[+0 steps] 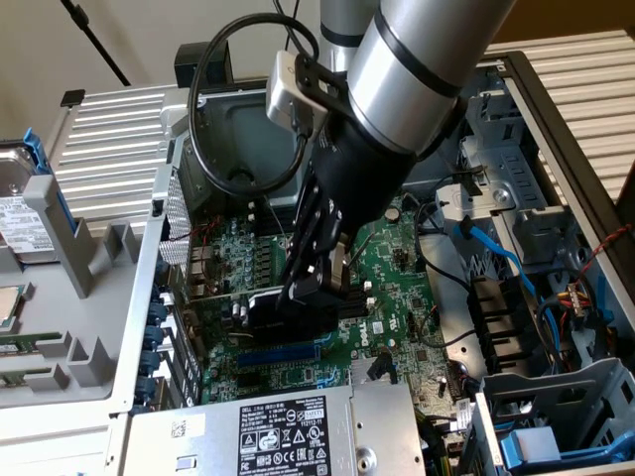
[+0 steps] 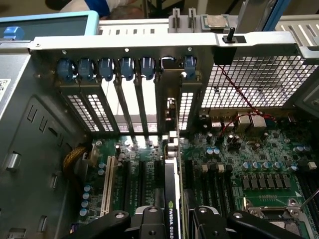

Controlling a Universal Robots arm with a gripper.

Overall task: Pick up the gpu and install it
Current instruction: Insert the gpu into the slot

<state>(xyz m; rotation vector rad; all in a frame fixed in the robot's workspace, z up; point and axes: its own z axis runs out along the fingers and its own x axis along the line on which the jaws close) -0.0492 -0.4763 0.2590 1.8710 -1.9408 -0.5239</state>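
Gripper [image 2: 175, 224] clamped on gpu [image 2: 171, 191], card upright at motherboard [image 2: 259, 164].

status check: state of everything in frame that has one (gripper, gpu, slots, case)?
gripper: closed on the gpu, down inside the case.
gpu: upright, edge-on between the fingers, bracket end toward the rear slot openings; cannot tell whether it is fully seated.
blue slot: empty.
white slot: empty.
case: side open, motherboard exposed.
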